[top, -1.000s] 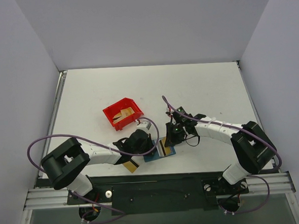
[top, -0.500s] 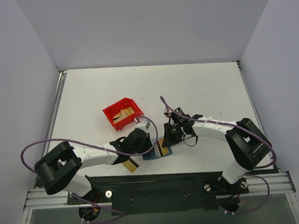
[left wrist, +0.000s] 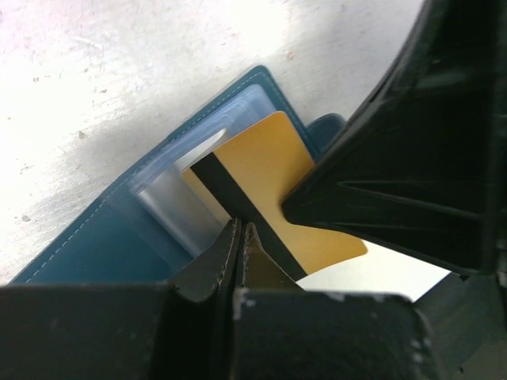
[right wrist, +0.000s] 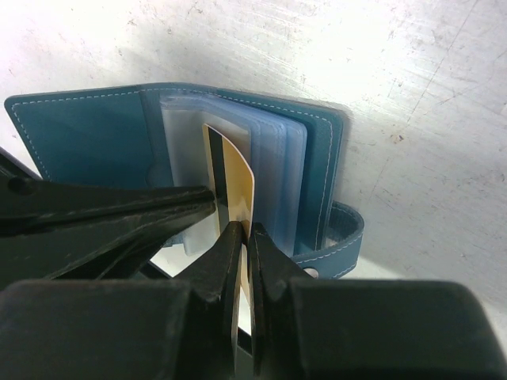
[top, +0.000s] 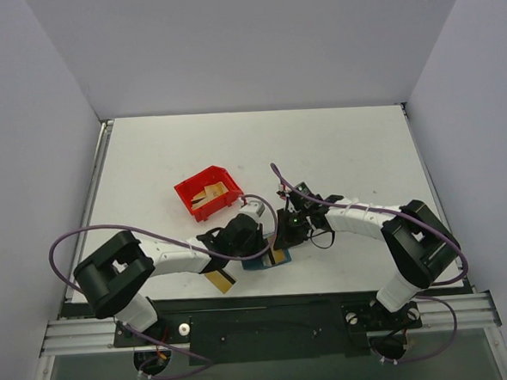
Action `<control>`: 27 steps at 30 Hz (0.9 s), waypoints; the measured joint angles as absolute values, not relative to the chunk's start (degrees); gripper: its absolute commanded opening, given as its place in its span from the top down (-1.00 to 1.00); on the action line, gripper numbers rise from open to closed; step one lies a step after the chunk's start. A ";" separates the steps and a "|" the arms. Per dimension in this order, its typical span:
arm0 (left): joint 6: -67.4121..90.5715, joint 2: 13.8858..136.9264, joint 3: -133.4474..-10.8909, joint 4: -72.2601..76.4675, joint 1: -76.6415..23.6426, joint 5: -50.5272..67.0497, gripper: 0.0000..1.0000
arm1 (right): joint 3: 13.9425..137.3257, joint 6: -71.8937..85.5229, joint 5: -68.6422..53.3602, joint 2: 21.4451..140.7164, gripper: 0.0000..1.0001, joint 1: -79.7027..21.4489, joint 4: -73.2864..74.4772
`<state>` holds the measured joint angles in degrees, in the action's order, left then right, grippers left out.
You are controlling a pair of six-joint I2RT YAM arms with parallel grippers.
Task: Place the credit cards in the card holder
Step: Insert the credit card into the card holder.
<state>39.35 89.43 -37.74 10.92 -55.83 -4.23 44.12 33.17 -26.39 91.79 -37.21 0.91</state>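
From above, the teal-blue folding card holder [top: 256, 262] lies open near the front edge of the white table [top: 337, 150], between the left gripper [top: 253, 249] and right gripper [top: 281, 244]; a loose flat gold-tan credit card [top: 223, 280] lies just beside it

Left wrist: jaws together, tips at another gold-tan dark-striped card [left wrist: 269, 166] by clear plastic sleeves [left wrist: 178, 202]

Right wrist: jaws clamped on that card's edge, its far end against the sleeves

Open card holder [left wrist: 87, 245], gold card [left wrist: 273, 158] w/ blk stripe at clear slot
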 measured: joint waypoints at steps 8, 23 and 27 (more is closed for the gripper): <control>39.99 89.41 -36.73 10.59 -55.83 -5.45 1.00 | 43.90 33.21 -26.41 91.79 1.00 -37.23 0.56; 43.24 86.80 -31.11 15.99 -55.90 -6.46 1.00 | 43.90 33.19 -25.89 91.33 1.00 -37.21 0.69; 44.36 86.80 -29.65 18.46 -55.90 -6.55 1.00 | 43.90 33.19 -25.56 90.85 1.00 -37.21 1.06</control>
<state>44.36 86.80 -29.65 18.46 -55.90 -6.55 43.90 33.19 -25.56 90.85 -37.21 1.06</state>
